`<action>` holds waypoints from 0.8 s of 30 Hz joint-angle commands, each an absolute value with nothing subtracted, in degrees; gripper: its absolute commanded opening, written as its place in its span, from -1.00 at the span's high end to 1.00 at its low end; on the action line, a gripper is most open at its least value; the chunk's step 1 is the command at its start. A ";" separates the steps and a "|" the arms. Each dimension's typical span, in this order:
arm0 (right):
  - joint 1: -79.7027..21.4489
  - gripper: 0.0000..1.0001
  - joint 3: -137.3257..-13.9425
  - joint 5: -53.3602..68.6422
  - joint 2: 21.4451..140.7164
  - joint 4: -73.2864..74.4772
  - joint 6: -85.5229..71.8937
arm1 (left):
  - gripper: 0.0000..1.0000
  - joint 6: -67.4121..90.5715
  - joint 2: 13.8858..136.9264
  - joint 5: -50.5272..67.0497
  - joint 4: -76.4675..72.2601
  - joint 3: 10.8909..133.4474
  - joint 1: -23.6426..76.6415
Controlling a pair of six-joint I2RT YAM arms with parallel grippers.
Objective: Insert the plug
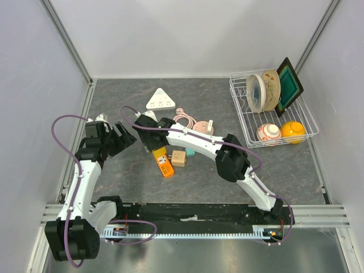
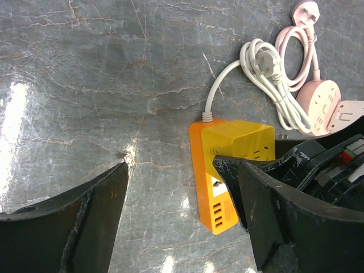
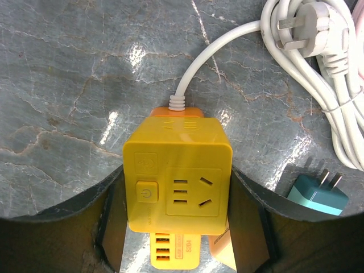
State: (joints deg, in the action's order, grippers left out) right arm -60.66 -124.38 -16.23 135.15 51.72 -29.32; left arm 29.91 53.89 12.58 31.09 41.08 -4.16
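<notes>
Glossy grey marbled bench point(image 3: 68, 85). A yellow plastic cube socket point(image 3: 176, 170) with rounded edges is gripped on two sides by the half-open right claw point(image 3: 175, 193). Left claw point(image 2: 182, 170) gapes wide and empty just beside it. White plug point(image 3: 304, 23) lies on its coiled cable behind the cube. Teal plug point(image 3: 318, 196) sits near the cube's right.

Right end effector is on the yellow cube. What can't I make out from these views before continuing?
- Right wrist view: orange strip mostly under the yellow cube; only its end ports show.
- Right wrist view: teal plug partly behind a finger of the right end effector.
- Top view: right arm covers most of the plug; socket holes too small to read.
</notes>
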 commanded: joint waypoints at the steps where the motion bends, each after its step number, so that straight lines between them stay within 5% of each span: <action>1: -61.08 1.00 -117.60 -13.01 142.48 52.22 -30.06 | -0.68 28.21 53.61 13.80 29.18 40.87 -4.57; 9: -61.00 -0.32 -117.60 -12.66 132.91 45.89 -29.36 | -0.68 27.69 53.52 13.89 29.62 41.48 -4.48; 14: -60.91 -0.81 -118.30 -14.23 127.98 42.63 -28.22 | -0.70 29.26 52.21 15.64 30.15 42.10 -4.48; 17: -60.91 -0.96 -117.25 -14.50 125.87 40.52 -27.60 | -0.72 29.97 52.21 16.43 30.85 42.89 -4.48; 24: -59.51 -0.96 -109.70 -16.61 114.82 37.45 -26.19 | -0.73 31.90 53.08 18.63 32.43 45.17 -2.91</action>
